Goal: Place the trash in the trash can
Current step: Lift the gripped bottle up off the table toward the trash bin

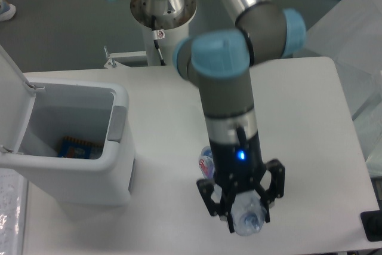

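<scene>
The tabletop (298, 117) carries the bin (71, 147) at its left, lid open, something blue-patterned lying inside. The arm (227, 88) reaches down over the middle. Its end effector (243, 213) is clenched around the bottle (246, 219), held above the tabletop, well right of the bin.

Legible text: none | bottle (246, 219) label: not readable | sticker (159, 34) on robot base: red mark, too small to read | item in trash can (116, 141): print illegible
</scene>
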